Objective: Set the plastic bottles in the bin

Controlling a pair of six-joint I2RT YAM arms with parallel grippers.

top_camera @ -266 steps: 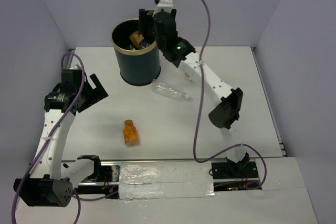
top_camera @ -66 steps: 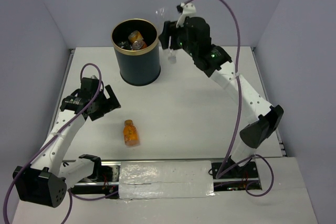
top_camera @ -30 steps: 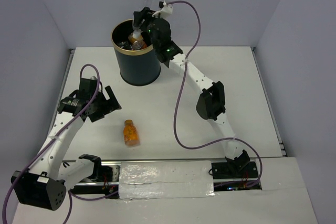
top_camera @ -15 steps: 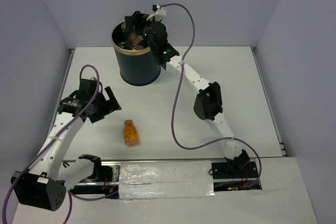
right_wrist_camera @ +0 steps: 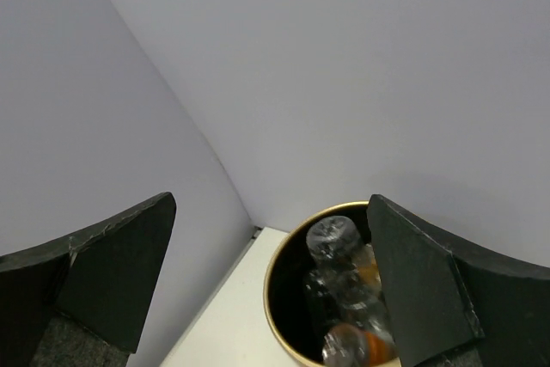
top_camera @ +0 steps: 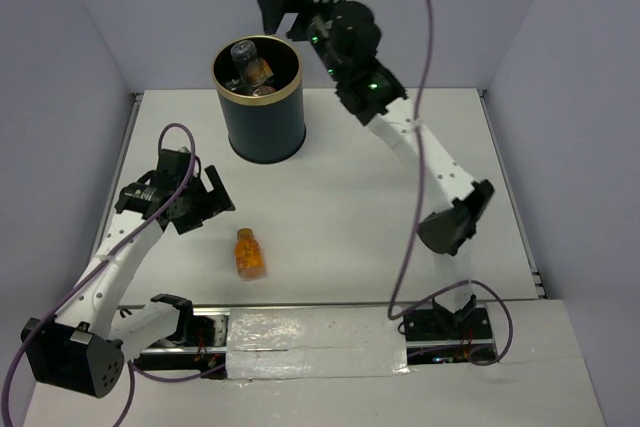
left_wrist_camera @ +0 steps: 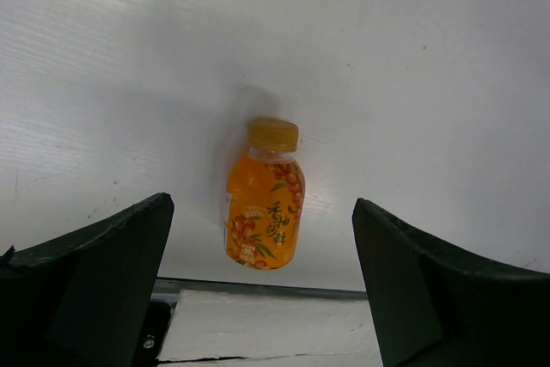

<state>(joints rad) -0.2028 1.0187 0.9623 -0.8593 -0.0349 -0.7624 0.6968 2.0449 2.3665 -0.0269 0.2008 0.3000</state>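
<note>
An orange-liquid bottle (top_camera: 249, 253) with a yellow cap lies on the table; it also shows in the left wrist view (left_wrist_camera: 264, 197). My left gripper (top_camera: 203, 204) is open, just left of it and above the table. The dark bin (top_camera: 262, 117) with a gold rim stands at the back; inside it a clear bottle (top_camera: 243, 53) stands on end beside orange ones. The right wrist view shows the bin's rim (right_wrist_camera: 277, 269) and the clear bottle (right_wrist_camera: 333, 247) inside. My right gripper (top_camera: 283, 7) is open and empty, high above and to the right of the bin.
Grey walls close in the back and both sides. Taped mounting plates (top_camera: 310, 332) with the arm bases run along the near edge. The right arm's purple cable (top_camera: 420, 97) loops over the right half of the table.
The right gripper has risen out of the bin's mouth; the clear bottle it carried earlier now stands in the bin. The left arm has barely moved.
</note>
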